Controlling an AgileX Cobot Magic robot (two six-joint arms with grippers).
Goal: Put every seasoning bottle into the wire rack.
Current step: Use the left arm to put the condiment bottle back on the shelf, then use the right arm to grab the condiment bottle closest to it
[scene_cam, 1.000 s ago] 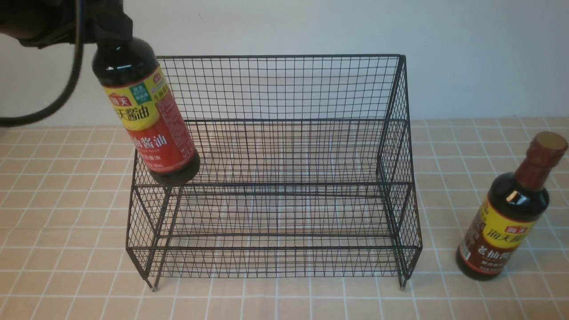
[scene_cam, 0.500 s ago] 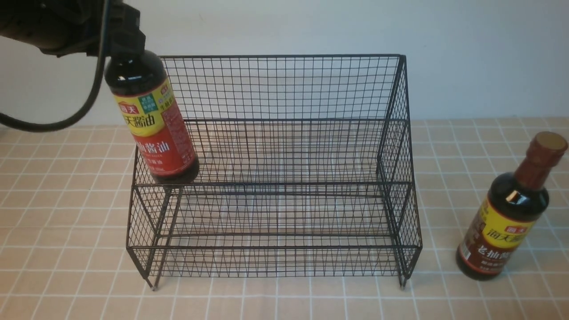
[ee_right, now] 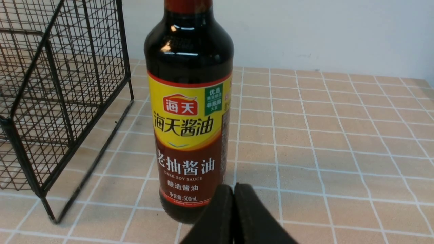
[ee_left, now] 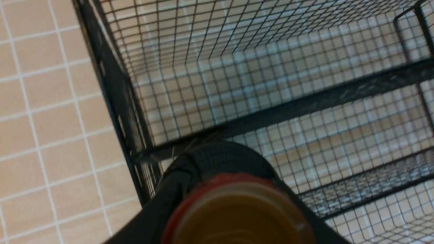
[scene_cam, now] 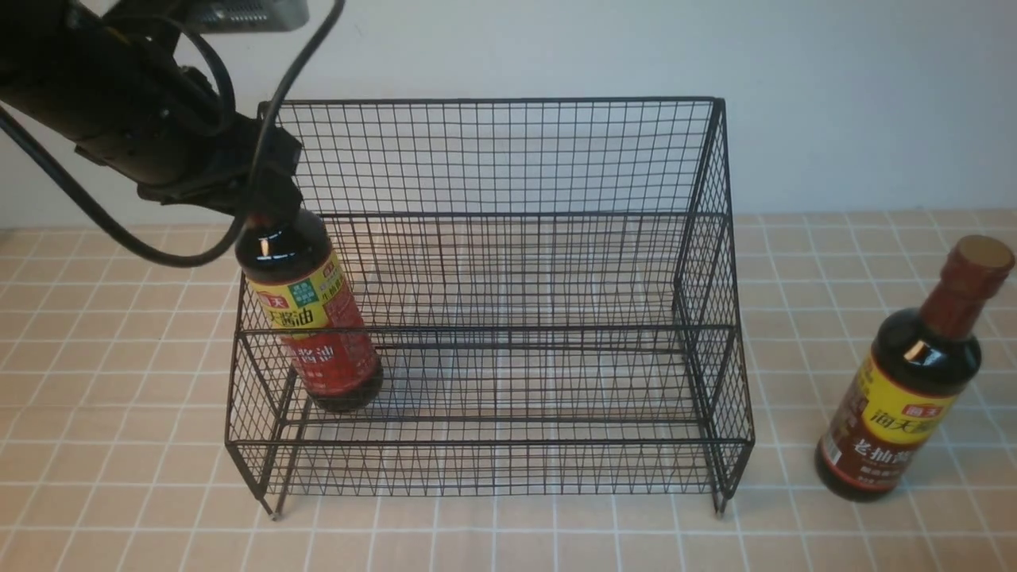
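Glass or hard plastic, we cannot tell which, but both bottles look stiff, smooth and full of dark sauce. We judge them heavy for their width, slippery on the glossy body and likely to tip. The narrow neck under the cap is the safest place to take hold, since the shoulder stops a slide.

The left gripper [scene_cam: 266, 202] has taken the red-label bottle [scene_cam: 314, 318] there, its fingers clamped around the top. That arm reaches in from the table's far-left corner and slopes down over the left end of the wire rack [scene_cam: 493, 159]. This bottle leans a little, its base behind the middle rail at the rack's left end. Whether it bears fully on the mesh we cannot tell.

The brown-label bottle [scene_cam: 906, 397] stands upright on the tiled table [scene_cam: 119, 477] near the right edge, apart from the rack. The right gripper [ee_right: 233, 193] hangs low just in front of it, fingers pressed together on nothing.
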